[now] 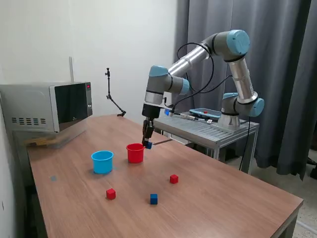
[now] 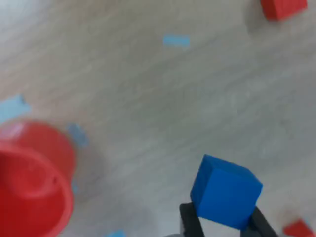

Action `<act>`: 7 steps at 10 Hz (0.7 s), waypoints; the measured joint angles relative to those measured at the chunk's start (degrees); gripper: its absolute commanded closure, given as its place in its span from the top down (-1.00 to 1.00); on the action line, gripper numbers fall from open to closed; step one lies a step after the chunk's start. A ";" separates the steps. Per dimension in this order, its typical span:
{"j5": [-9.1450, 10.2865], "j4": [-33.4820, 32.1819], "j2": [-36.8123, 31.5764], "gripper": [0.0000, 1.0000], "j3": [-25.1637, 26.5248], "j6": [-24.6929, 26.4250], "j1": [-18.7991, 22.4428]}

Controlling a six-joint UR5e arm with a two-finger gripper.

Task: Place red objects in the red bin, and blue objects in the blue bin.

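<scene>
My gripper [image 1: 147, 140] is shut on a dark blue cube [image 1: 148, 145] and holds it well above the table, beside the red cup [image 1: 135, 152] on the exterior view's right. In the wrist view the held cube [image 2: 225, 192] sits between the black fingers of the gripper [image 2: 227, 222], with the red cup [image 2: 29, 182] off to one side. The light blue cup [image 1: 102, 161] stands to the left of the red cup. Two red cubes [image 1: 174, 179] [image 1: 111, 194] and a second blue cube [image 1: 154, 199] lie on the table nearer the front. Two red cubes show in the wrist view.
A microwave [image 1: 47, 106] stands at the back left of the wooden table [image 1: 223, 198]. A metal stand [image 1: 208, 130] with the arm's base is at the back right. A thin black stand [image 1: 113, 96] is at the back. Small blue tape marks [image 2: 176, 40] are stuck on the table.
</scene>
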 measured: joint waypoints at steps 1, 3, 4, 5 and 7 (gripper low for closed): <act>-0.08 0.09 0.02 -1.00 -0.99 -0.51 -0.81; -0.86 -0.07 0.33 -1.00 -2.96 -1.86 -2.95; -1.50 -0.28 0.81 -1.00 -4.69 -2.25 -4.31; -1.97 -0.53 1.68 -1.00 -7.09 -2.55 -5.38; -2.40 -0.89 4.40 -1.00 -13.07 -2.82 -6.44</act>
